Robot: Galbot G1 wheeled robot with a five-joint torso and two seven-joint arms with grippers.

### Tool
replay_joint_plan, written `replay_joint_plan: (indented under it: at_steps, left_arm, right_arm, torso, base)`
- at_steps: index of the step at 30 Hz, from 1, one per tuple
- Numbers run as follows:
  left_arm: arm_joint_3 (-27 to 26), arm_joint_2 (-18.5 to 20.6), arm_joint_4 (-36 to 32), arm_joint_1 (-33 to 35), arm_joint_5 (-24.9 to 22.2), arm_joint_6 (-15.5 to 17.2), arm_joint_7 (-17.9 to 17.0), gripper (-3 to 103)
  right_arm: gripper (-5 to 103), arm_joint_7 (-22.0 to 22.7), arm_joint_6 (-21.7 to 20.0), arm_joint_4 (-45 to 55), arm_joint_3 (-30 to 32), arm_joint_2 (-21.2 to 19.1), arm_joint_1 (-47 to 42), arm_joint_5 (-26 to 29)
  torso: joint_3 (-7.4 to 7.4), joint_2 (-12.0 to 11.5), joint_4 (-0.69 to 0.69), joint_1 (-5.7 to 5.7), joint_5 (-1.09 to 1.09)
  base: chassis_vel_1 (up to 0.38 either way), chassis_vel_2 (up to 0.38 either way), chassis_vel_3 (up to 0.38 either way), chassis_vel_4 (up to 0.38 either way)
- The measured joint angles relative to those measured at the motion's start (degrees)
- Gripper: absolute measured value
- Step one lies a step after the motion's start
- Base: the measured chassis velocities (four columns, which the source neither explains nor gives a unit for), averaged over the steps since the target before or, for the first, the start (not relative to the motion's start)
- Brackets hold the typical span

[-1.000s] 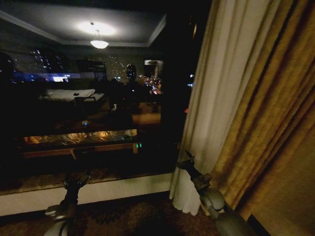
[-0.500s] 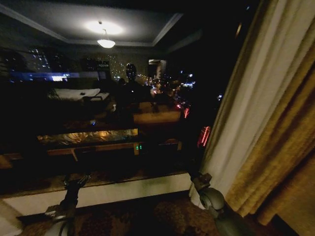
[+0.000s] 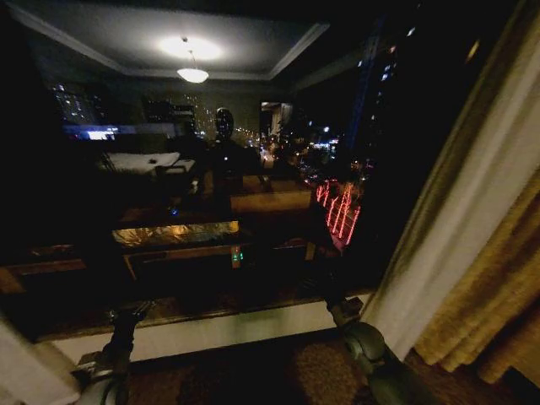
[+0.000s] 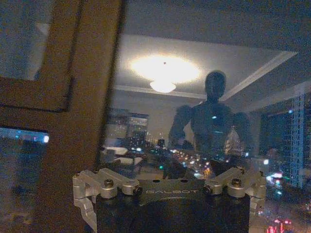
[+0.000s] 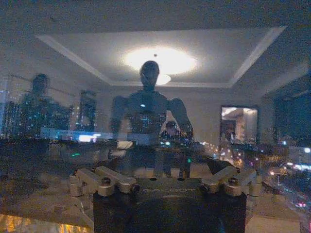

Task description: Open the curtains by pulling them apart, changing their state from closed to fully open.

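Dark window ahead; curtains (image 3: 460, 219) hang beside right tool (image 3: 331, 299).

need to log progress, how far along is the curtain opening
Mostly done by the look of it: the wide window glass is bare and the sheer curtain hangs bunched at the right beside the yellow drape. A pale strip of fabric sits at the lower left. In hand: nothing; the left hand and right hand are low by the sill. Left: perhaps final tidying.

Readable text: one brand name only.
The word "GALBOT" stands engraved on the dark metal plate of the left gripper (image 4: 171, 191); on the right gripper (image 5: 167, 190) the same plate shows it more faintly.
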Motion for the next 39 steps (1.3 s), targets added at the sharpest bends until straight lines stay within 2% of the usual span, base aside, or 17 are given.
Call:
replay_joint_plan:
  at_steps: [32,39]
  left_arm:
    - [0.0,0.0,0.0,0.0,0.0,0.0,0.0,100]
    - [-0.1,0.0,0.0,0.0,0.0,0.0,0.0,100]
  right_arm:
    - [100,0.0,0.0,0.0,0.0,0.0,0.0,0.0]
    - [100,0.0,0.0,0.0,0.0,0.0,0.0,0.0]
  torso:
    - [0.0,0.0,0.01,0.0,-0.01]
    - [0.0,0.0,0.04,0.0,-0.04]
  base:
    - [0.346,0.353,-0.347,-0.353]
    - [0.235,0.22,-0.195,-0.209]
